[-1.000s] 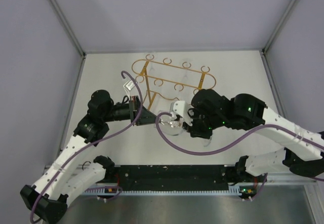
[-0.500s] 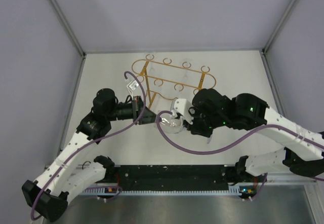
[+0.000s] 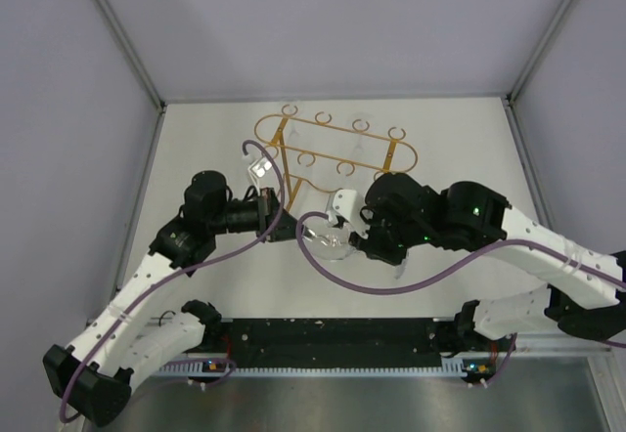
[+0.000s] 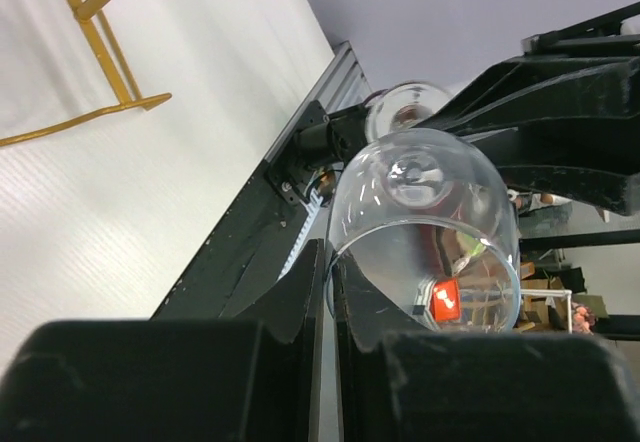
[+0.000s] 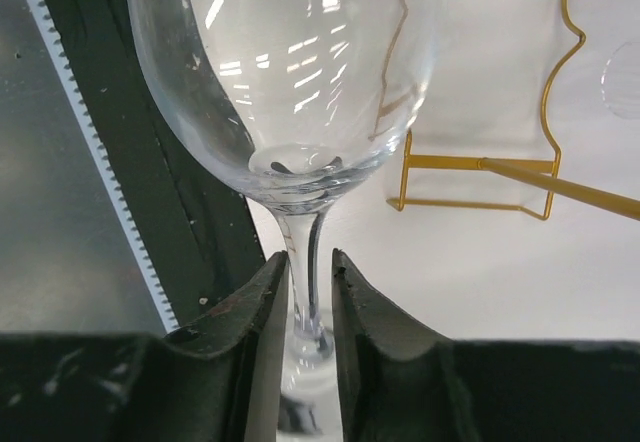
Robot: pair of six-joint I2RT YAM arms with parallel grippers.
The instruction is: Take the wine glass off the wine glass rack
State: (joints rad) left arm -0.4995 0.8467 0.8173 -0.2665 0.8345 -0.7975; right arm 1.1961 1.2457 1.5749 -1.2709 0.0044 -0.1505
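The wine glass (image 3: 330,243) is clear and is held off the table between my two arms, in front of the gold wire wine glass rack (image 3: 337,144). My right gripper (image 3: 346,237) is opening around its thin stem (image 5: 306,262), with the bowl (image 5: 290,72) just above the fingers. My left gripper (image 3: 293,229) is at the bowl's mouth. In the left wrist view its jaws (image 4: 332,282) are pinched on the rim of the bowl (image 4: 430,222), one finger inside and one outside. Parts of the rack show in both wrist views (image 4: 95,22) (image 5: 480,177).
The rack stands at the back middle of the white table (image 3: 450,139). A faint clear round shape (image 5: 625,80) shows by the rack's rail. Grey walls enclose the table on three sides. A black rail (image 3: 333,332) runs along the near edge between the arm bases.
My left gripper has closed on the rim of the glass's bowl. My right gripper with the glass has shifted slightly left toward it.
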